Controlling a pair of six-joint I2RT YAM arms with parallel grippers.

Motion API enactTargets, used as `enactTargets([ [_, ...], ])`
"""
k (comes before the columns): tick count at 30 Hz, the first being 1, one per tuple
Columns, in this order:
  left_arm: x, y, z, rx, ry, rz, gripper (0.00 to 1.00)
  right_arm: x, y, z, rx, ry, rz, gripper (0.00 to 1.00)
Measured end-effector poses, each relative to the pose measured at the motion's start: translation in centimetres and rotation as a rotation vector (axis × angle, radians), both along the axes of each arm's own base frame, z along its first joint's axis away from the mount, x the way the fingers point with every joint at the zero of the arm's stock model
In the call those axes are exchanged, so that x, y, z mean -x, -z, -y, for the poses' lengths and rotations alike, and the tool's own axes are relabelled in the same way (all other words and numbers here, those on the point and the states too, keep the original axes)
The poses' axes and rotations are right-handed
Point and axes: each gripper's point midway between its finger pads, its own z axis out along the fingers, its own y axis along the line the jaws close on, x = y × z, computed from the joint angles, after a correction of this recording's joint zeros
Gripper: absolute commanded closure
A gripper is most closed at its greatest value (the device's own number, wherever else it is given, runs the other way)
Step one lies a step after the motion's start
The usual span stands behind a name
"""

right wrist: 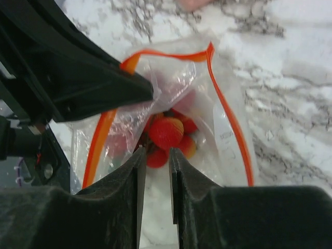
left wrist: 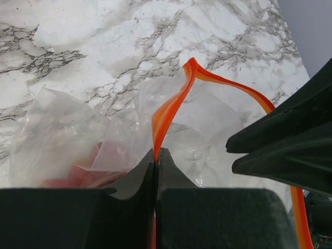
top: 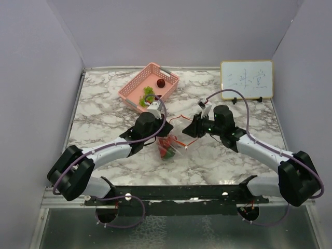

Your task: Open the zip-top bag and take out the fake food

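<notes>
Left gripper clamps red-orange strip of crinkly clear plastic zip-top bag, right gripper hold unclear; uneven pull could slip it, spilling glossy red plastic fruit.

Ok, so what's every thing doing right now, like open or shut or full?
zip-top bag: mouth open.
pink basket: upright, holding some pieces.
fake food: red pieces in the bag; dark red and green ones in the basket.
left gripper: shut on the bag's orange zip strip.
right gripper: fingers nearly together at the bag's mouth; grip unclear.
whiteboard: standing, written on.
</notes>
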Motion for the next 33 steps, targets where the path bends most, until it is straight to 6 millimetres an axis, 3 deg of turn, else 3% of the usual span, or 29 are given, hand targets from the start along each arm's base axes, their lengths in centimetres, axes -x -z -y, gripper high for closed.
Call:
enactTargets([
  [3,-0.1,0.8,0.1,-0.01,0.002,-0.014,1.0,1.2,2.5,0.7,0.042,-0.012,-0.058,0.66],
  [7,0.0,1.1,0.3,-0.013,0.01,-0.02,1.0,1.7,3.3,0.4,0.054,-0.051,-0.071,0.62],
  [14,0.1,-0.6,0.1,-0.003,0.021,0.033,1.0,3.7,5.2,0.2,0.047,-0.116,-0.14,0.55],
  [19,0.5,-2.4,0.2,0.03,0.041,0.062,1.0,4.9,5.5,-0.4,0.042,-0.155,-0.155,0.54],
  [25,1.2,-2.6,0.8,0.052,0.084,0.053,1.0,6.0,6.6,-0.3,0.038,-0.157,-0.201,0.46],
  [33,2.1,-4.8,1.1,0.113,0.109,0.07,1.0,6.2,6.2,-0.9,0.01,-0.162,-0.206,0.45],
])
